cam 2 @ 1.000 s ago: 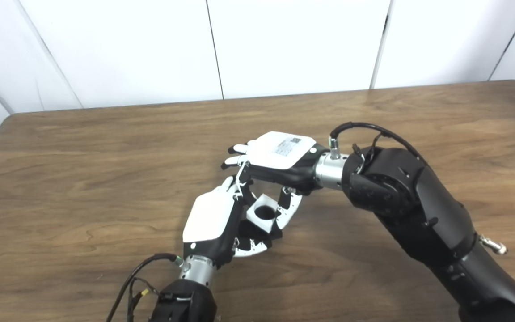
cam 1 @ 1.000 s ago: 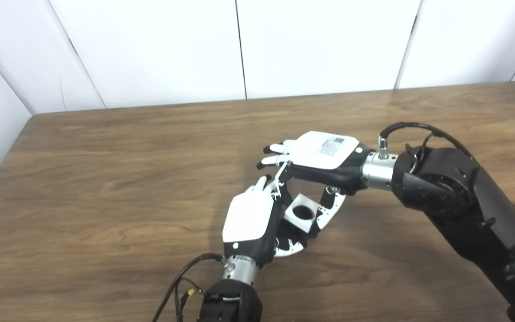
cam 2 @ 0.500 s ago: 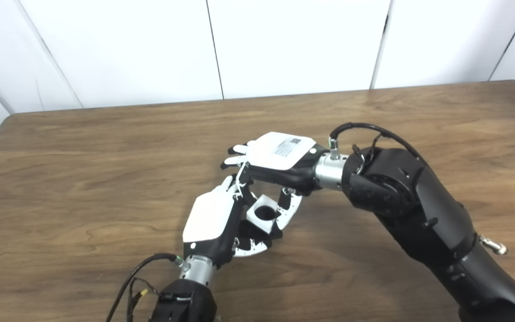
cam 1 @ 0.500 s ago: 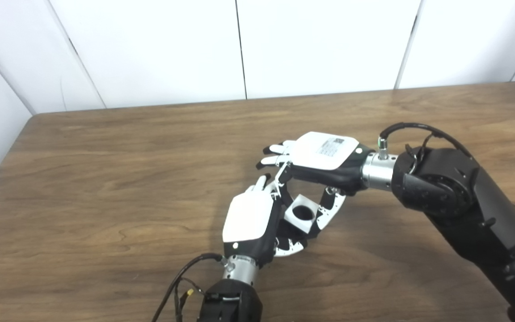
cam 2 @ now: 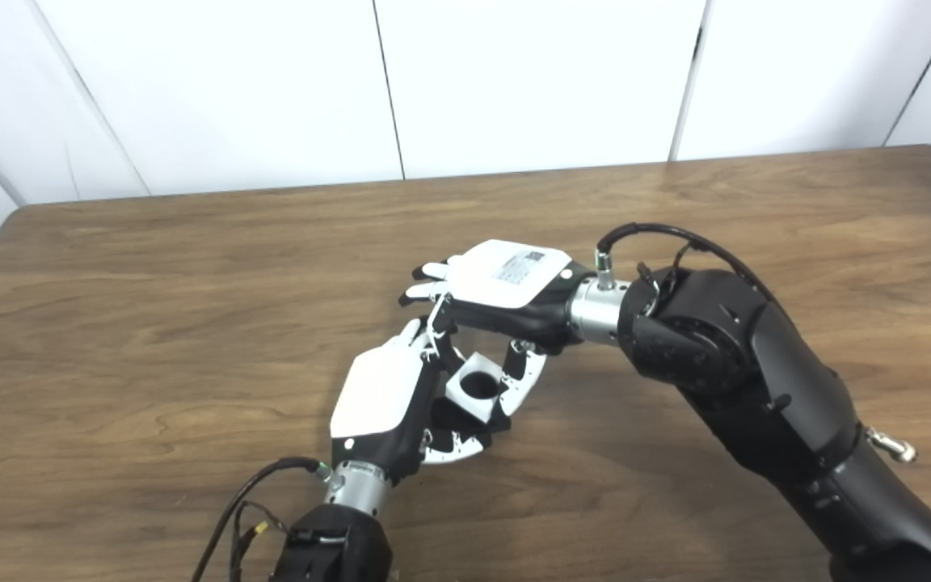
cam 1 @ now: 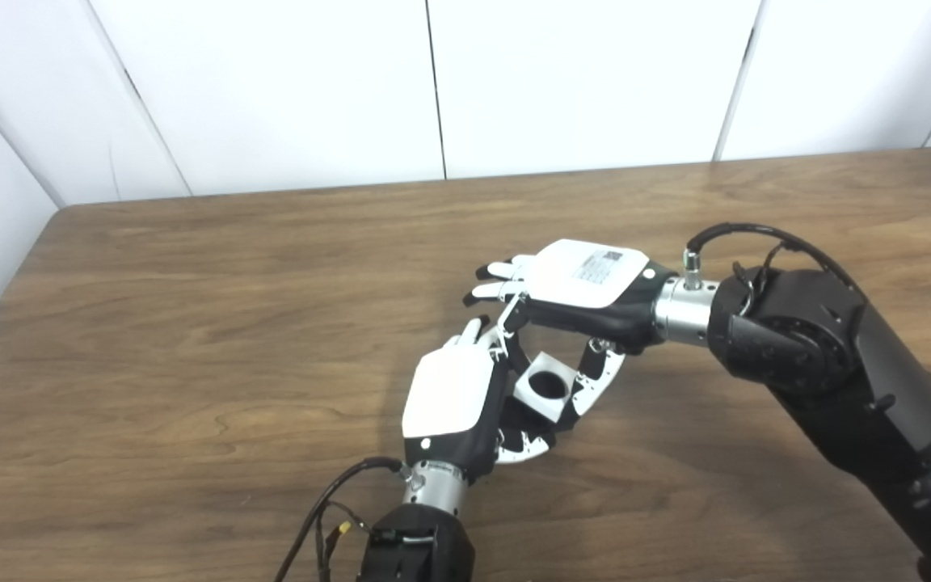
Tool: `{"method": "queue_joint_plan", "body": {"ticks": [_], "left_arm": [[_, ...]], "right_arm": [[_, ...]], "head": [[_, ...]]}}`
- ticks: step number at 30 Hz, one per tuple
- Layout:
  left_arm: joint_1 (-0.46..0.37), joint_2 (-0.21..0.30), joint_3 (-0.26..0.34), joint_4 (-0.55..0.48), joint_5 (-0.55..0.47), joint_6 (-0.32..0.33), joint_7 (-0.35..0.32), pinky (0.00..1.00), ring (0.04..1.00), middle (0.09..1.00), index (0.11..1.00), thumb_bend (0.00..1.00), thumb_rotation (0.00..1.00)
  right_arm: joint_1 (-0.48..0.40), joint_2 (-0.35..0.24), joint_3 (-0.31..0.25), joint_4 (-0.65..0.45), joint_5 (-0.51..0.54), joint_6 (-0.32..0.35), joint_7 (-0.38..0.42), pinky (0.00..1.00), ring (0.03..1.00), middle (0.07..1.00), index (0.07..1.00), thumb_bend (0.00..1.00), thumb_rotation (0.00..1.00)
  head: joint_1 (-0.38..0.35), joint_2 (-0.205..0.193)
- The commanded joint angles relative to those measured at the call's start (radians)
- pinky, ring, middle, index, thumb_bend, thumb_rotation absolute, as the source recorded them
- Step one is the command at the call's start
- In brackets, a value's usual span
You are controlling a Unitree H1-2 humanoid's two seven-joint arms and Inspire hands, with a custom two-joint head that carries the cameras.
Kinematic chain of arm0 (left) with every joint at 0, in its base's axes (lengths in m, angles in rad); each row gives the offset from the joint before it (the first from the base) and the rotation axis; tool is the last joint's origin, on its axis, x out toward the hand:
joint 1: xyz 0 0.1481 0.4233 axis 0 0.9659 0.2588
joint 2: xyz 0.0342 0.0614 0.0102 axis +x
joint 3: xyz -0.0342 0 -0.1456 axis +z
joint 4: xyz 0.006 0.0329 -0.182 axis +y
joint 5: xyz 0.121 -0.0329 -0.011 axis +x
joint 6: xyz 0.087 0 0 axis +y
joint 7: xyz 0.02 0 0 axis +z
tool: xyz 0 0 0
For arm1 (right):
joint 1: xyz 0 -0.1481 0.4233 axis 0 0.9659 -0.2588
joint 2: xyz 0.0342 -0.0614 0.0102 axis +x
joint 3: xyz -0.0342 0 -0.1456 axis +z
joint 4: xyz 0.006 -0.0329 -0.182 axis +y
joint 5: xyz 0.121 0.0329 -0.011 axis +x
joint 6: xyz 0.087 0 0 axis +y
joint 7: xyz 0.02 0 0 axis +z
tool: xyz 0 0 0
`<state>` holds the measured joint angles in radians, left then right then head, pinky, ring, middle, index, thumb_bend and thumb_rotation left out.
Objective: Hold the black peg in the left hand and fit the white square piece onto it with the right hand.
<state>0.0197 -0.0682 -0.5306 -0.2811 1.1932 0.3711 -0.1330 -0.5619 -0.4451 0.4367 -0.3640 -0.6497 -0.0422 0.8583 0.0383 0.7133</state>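
Observation:
The white square piece with a round hole is held above the table between my two hands. My right hand reaches in from the right, palm down, and pinches the piece between thumb and a finger. My left hand comes up from below with its back to the camera. Its fingers curl around a dark shape just under the piece, the black peg, which is mostly hidden. The hole looks dark inside. I cannot tell how far the peg sits in it.
The brown wooden table stretches wide to the left and behind the hands. White wall panels stand along its far edge. A black cable loops off the left wrist near the front edge.

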Motion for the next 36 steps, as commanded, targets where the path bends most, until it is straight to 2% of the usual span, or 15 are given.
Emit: {"method": "queue_joint_plan", "body": {"ticks": [1, 32, 34, 36], "left_arm": [[0.001, -0.037, -0.021, -0.008, 0.018, 0.000, 0.002, 0.91, 0.973, 0.895, 0.490, 0.52, 0.07], [-0.010, -0.049, -0.025, -0.009, 0.014, 0.014, -0.009, 0.92, 0.974, 0.896, 0.490, 0.52, 0.07], [-0.010, -0.049, -0.025, -0.006, 0.015, 0.013, -0.003, 0.91, 0.971, 0.894, 0.490, 0.52, 0.07], [-0.008, -0.050, -0.024, -0.005, 0.012, 0.014, -0.001, 0.92, 0.974, 0.895, 0.489, 0.52, 0.07]], "right_arm": [[-0.031, -0.009, -0.005, -0.006, 0.001, -0.020, -0.013, 0.98, 1.000, 0.943, 0.492, 0.52, 0.14], [-0.016, -0.015, 0.004, 0.002, -0.035, -0.049, -0.022, 0.97, 1.000, 0.943, 0.493, 0.52, 0.15], [-0.014, -0.013, 0.001, 0.000, -0.033, -0.046, -0.023, 0.96, 1.000, 0.940, 0.568, 0.77, 0.21], [-0.015, -0.014, 0.000, -0.002, -0.034, -0.047, -0.021, 0.95, 1.000, 0.941, 0.599, 0.87, 0.24]], "head": [[0.001, 0.001], [0.008, 0.004], [0.009, 0.005], [0.009, 0.004]]}}
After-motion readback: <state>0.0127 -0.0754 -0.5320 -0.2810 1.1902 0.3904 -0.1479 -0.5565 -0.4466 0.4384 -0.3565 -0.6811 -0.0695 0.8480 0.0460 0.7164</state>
